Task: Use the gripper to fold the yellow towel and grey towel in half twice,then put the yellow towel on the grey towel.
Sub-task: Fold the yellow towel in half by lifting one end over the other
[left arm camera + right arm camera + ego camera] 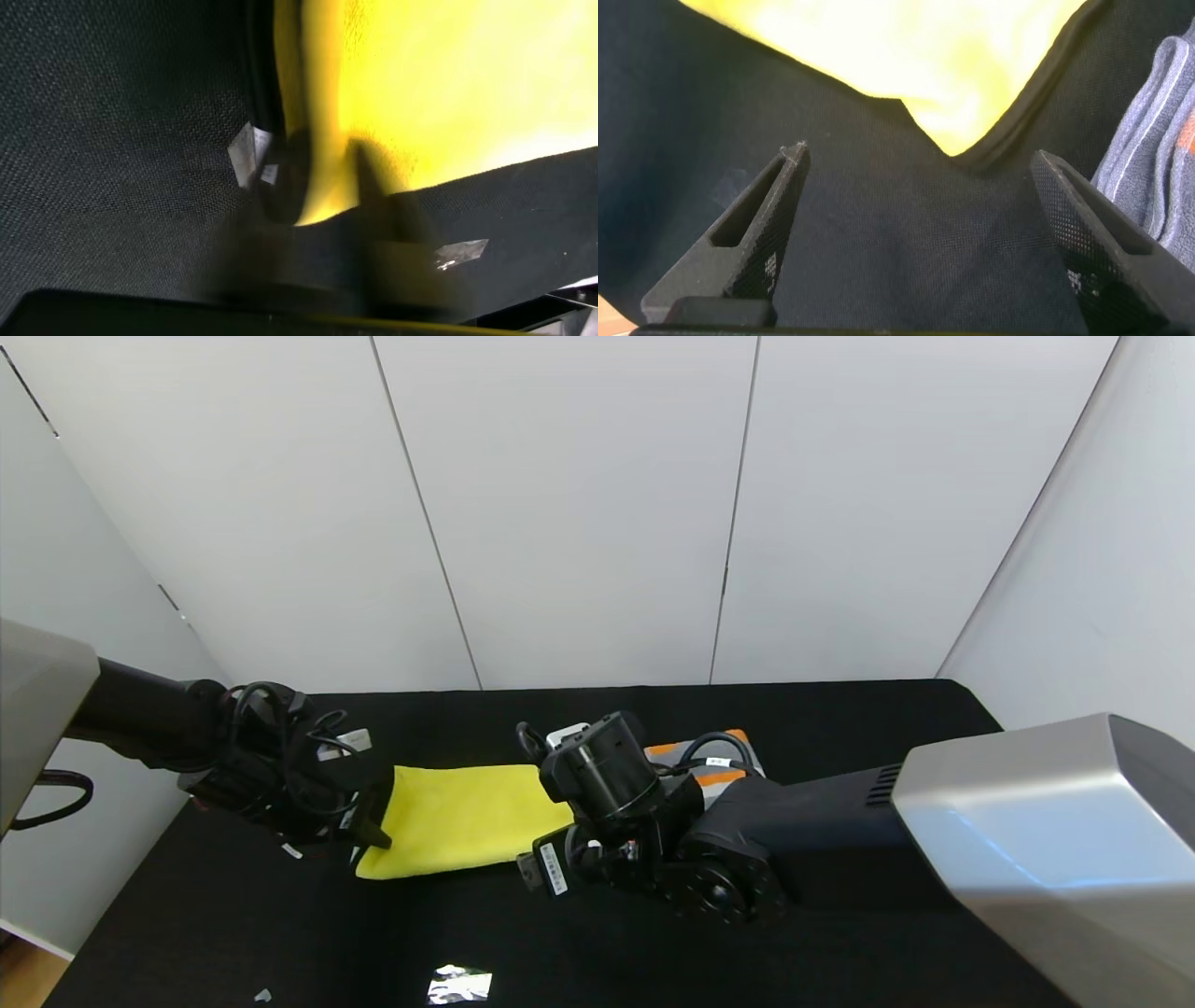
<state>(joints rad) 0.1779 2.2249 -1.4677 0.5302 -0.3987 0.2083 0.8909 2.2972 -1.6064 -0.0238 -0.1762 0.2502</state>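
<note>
light: bright and even on the white walls | glare: shiny patch on the black table (459, 984), near edge | left wrist view: yellow towel (448, 84) glows too bright, left gripper (322, 201) fingers dark and smeary | right wrist view: sharp, towel washed out at the top

Yellow towel (462, 819) flat on black cloth, grey towel (707, 758) (orange-banded) just beside it
</note>
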